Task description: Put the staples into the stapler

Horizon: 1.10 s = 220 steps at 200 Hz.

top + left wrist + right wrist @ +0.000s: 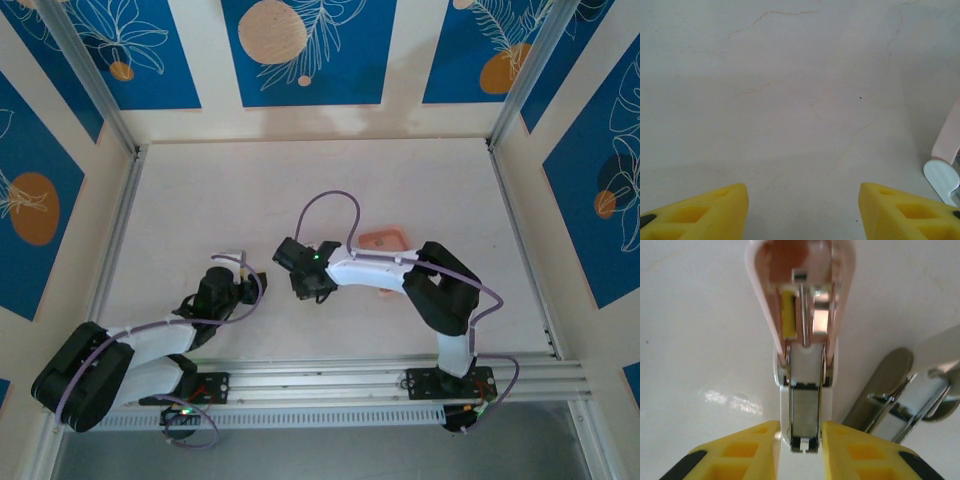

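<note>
In the right wrist view the stapler (802, 315) lies open on the table, its pink lid swung away from me and its white base toward me. A grey strip of staples (805, 410) lies in the metal channel of the base. My right gripper (801, 427) straddles the near end of that channel, its yellow fingers (747, 452) close beside the white base, slightly open and clasping nothing. From above, the right gripper (305, 270) is at the table's middle. My left gripper (803, 192) is open over bare table, low and left of it (245, 285).
A second stapler (900, 395), metallic and opened, lies just right of the first. A pink and white stapler end (946, 160) shows at the right edge of the left wrist view. The shallow pink tray (383, 240) sits behind the right arm.
</note>
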### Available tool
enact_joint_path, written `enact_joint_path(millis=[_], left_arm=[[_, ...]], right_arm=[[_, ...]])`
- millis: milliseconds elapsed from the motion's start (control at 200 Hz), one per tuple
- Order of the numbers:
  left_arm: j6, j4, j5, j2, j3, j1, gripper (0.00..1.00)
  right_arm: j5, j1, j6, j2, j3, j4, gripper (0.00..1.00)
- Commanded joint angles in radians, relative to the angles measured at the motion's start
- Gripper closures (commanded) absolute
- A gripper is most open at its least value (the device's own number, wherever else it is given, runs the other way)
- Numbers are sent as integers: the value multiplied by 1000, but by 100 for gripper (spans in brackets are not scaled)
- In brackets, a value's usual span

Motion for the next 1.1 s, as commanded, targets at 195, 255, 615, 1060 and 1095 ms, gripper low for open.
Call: enact_joint_path(millis=[195,255,615,1060,1095], left_arm=[[15,-99,83,-57,99,10,41],[44,-139,110,-78,133,11,40],[72,-245,314,19,331,3,27],[265,-516,619,424,730,2,21],[266,-537,627,453,757,3,21]], right_arm=[[61,-16,-16,-172,-10,-44,67],[47,-35,-35,-224,-43,-11,66],[-271,-244,-200,-483,-332,281,59],[-395,-333,-228,-697,-547,403,53],[-395,-333,-225,-706,-552,402,52]])
